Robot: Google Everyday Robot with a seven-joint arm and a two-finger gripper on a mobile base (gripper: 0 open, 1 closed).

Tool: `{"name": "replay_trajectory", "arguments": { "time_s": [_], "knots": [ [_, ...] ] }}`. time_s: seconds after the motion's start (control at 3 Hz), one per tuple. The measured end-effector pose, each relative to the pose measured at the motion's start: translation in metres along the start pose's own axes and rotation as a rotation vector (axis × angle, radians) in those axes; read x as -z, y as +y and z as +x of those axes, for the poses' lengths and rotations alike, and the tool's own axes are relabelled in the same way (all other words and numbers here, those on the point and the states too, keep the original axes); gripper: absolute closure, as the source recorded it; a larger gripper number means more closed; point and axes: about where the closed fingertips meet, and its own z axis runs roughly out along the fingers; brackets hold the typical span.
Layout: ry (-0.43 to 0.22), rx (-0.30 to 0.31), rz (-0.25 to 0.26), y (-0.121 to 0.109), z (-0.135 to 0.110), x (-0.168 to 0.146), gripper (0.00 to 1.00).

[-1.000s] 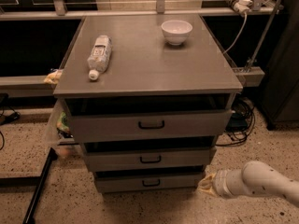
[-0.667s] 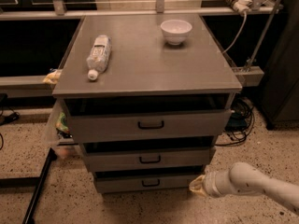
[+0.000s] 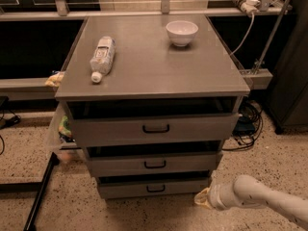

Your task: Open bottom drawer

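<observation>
camera view: pale rounded gripper (image 3: 203, 198) by grey metal bottom drawer (image 3: 154, 188) corner.

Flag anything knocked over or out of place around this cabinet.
The plastic bottle lies on its side on the cabinet top, left of the upright bowl. The claw sits low, right of the bottom drawer.

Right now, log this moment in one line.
claw: low, by right end of bottom drawer | handle: not gripped | cabinet top: bottle, bowl
</observation>
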Motion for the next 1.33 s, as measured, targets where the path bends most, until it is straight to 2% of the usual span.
{"name": "replay_trajectory", "arguments": {
  "time_s": [0.33,0.67,1.33],
  "knots": [
    [-0.015,0.015,0.007,-0.001,0.019,-0.026,0.81],
    [-0.040,0.040,0.016,0.001,0.028,-0.047,0.58],
    [-0.082,0.089,0.019,0.000,0.028,-0.077,0.12]
  ]
}}
